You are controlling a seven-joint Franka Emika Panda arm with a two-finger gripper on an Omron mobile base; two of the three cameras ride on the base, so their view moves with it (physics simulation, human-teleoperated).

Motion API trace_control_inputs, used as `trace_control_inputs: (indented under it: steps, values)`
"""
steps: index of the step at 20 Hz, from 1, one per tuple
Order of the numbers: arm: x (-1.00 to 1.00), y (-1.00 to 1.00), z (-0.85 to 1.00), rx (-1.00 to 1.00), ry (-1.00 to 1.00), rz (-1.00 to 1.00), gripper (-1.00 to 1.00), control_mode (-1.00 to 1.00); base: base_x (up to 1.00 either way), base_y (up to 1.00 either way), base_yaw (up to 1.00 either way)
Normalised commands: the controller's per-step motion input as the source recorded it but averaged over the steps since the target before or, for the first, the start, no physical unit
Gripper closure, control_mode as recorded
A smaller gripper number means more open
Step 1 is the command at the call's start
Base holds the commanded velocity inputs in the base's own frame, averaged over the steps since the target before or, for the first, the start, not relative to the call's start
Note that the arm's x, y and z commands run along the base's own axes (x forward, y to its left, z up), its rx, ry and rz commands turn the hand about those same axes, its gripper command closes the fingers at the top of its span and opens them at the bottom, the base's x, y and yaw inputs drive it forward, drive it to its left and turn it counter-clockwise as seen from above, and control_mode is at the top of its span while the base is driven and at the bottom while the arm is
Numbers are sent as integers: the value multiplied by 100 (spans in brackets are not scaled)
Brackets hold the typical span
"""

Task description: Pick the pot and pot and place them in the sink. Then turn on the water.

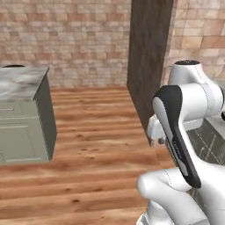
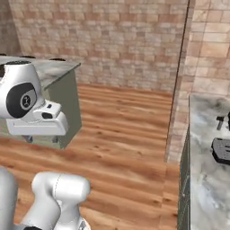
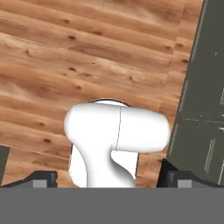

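In the hand view the white arm's two-finger gripper [image 3: 109, 180] has its small dark fingertips [image 3: 43, 179] far apart with nothing held between them, and it looks down on the brown wooden plank floor [image 3: 87, 57] beside a dark grey cabinet front [image 3: 201, 109]. In the right base view a low black round-edged object [image 2: 222, 150] lies on the grey marble counter [image 2: 202, 188] at the far right. It is cut by the picture edge, so I cannot tell if it is a pot.

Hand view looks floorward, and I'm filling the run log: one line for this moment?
phase: not at sink | gripper: open, empty, over wood floor | cabinet: beside
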Motion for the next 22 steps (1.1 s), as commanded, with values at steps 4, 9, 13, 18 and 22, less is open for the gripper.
trace_control_inputs:
  steps: [4,9,13,18,22]
  values:
    - [0,0,0,0,0,0,-100,100,100,59,0]
    - [0,0,0,0,0,0,-100,100,100,90,-11]
    - [0,0,0,0,0,0,-100,100,100,100,-36]
    - [0,0,0,0,0,0,-100,100,95,100,-41]
    - [0,0,0,0,0,0,-100,100,54,100,-41]
